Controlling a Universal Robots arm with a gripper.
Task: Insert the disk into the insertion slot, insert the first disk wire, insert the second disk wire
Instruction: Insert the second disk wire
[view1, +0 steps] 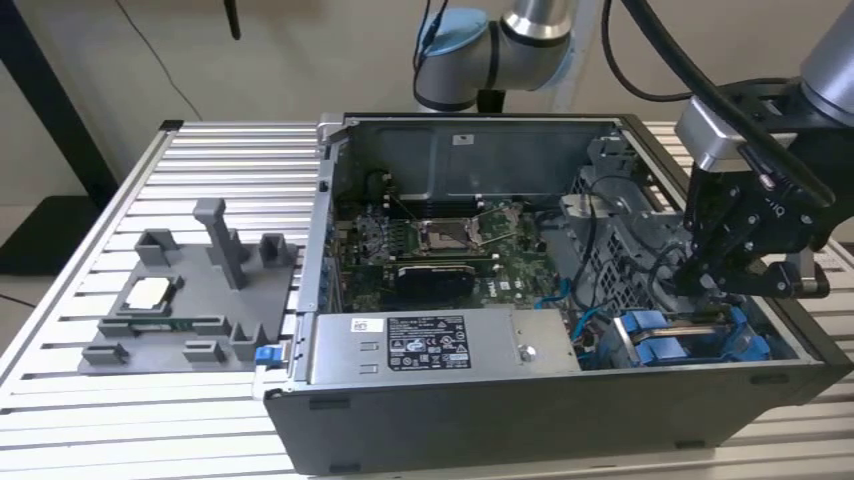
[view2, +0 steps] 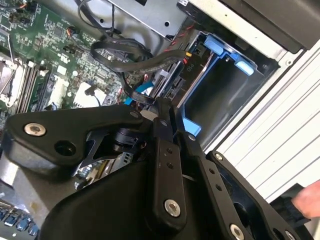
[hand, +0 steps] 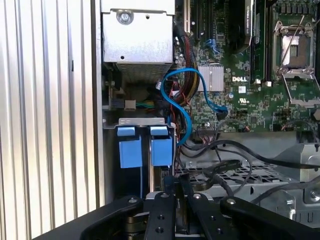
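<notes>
Gripper (view2: 161, 107) was pinched together on the end of a black wire (view2: 125, 50) beside the disk (view1: 667, 345), which I judged already seated in the slot (hand: 135, 121), so the wiring looked unfinished.

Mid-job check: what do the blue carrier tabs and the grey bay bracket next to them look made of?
The blue carrier tabs are likely moulded plastic: uniform bright colour and smooth, matte faces. The bay bracket looks like bare sheet metal: a thin folded grey strip with a dull sheen.
</notes>
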